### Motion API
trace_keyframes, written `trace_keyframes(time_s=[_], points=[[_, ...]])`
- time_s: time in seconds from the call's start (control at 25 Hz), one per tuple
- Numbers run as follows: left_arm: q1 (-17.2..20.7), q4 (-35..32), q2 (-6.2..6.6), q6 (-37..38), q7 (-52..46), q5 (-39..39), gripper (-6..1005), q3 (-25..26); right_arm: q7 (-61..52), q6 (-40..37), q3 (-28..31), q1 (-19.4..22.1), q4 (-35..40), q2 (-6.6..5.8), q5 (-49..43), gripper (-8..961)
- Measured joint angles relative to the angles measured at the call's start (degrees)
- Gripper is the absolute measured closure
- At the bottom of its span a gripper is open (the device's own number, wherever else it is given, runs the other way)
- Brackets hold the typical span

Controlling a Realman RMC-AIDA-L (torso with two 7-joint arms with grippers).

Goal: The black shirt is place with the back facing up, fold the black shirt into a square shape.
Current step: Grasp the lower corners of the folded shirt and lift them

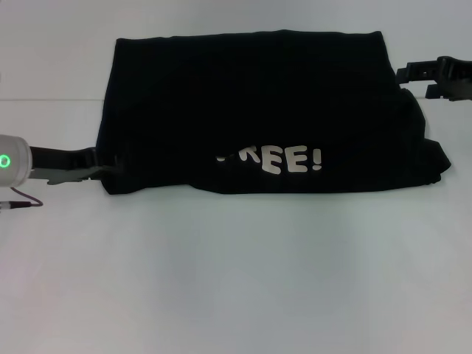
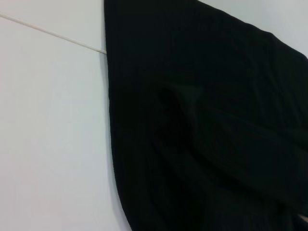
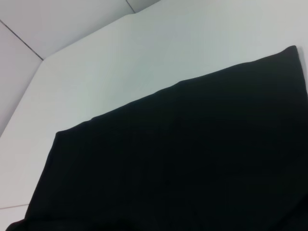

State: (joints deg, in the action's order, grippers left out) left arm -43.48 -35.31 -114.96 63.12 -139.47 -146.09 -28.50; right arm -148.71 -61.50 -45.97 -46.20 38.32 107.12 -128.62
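though the black shirt (image 1: 258, 110) lies part-folded as a wide rectangle, squaring remains; left gripper (image 1: 103, 164) and right gripper (image 1: 417, 80) flank it, the left part open, the right open.

The black shirt (image 1: 251, 103) lies flat on the desk (image 1: 236, 280), folded into a wide band, toward the far half of the desk. The lettering (image 1: 284, 158) sits on the shirt's near portion, just behind its near edge. The left hand (image 1: 99, 166) is at the shirt's near-left corner, touching its edge. The right hand (image 1: 420, 81) is at the shirt's far-right corner, beside its edge. Bare desk extends in front of the shirt.
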Motion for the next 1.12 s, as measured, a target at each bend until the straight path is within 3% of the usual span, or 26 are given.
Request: trace_keyframes(time_s=[0.64,1.12], points=[[-1.16,5.76,-0.46,-7.67,1.47,0.01,529,-1.56,0.45,1.18,0.0,0.42,-1.22,-0.34,0.04,126],[-1.44,6.11,-1.35,-8.64,1.69,-0.1,554,-3.22,0.45,1.24,0.0,0.52,-1.23,-0.33,0.04,127]])
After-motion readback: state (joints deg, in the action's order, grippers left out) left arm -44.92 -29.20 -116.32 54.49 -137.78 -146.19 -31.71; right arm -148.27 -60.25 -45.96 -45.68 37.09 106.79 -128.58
